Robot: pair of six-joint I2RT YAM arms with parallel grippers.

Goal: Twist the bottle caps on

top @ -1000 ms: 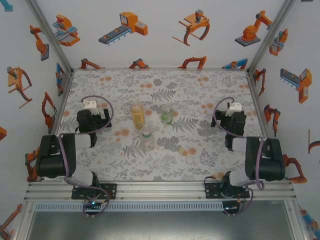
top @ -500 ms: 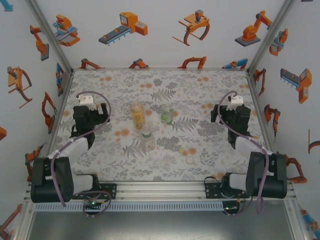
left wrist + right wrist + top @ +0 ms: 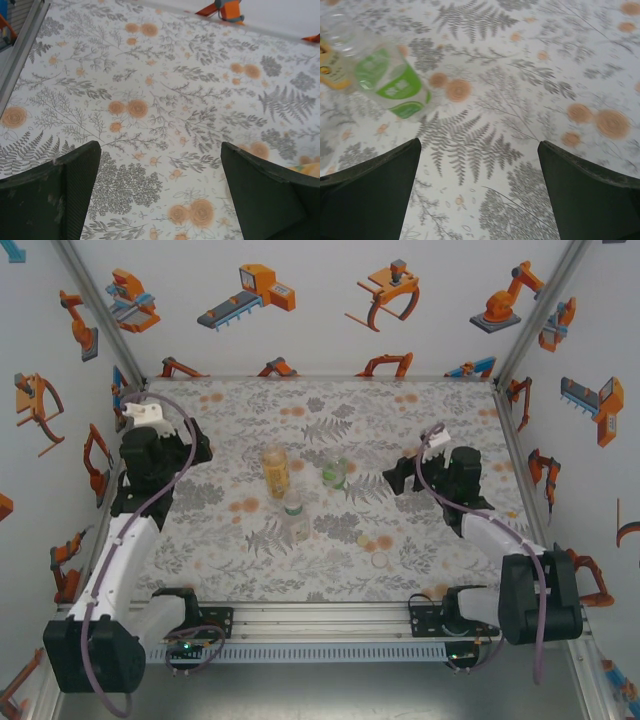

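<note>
Right gripper (image 3: 403, 478): released, jaws wide apart with nothing between them, over the desk and pointing left toward the bottles.
Left gripper (image 3: 187, 447): released too, jaws spread and bare, at the far left side of the desk.
Caps: a pale yellow cap (image 3: 363, 538) and a white cap (image 3: 380, 560) lie flat near each other on the desk. They sit on the near side of the right gripper, between it and that arm's base. A third cap cannot be told from the print.
Green bottle (image 3: 335, 472): upright, just to the left of the right gripper. In the right wrist view it stands ahead and to the left of the open jaws.
Yellow bottle (image 3: 275, 470): upright, left of the green one, roughly midway between the two grippers.
Slim bottle (image 3: 293, 516): upright, nearer the arms than the other two and apart from both.
Long axes: all three bottles stand vertical, necks up.
Nearer arm: the right one, to the caps and to the green bottle alike. The left gripper is well apart from everything.
Coming move, judged: the right gripper would go on left to the green bottle and close there.
Desk (image 3: 230, 560): flat, covered in a grey fern and orange flower print, and the pale caps blend into it.
Room: white walls (image 3: 330, 330) with robot pictures, metal frame posts (image 3: 90, 290) at the corners.
</note>
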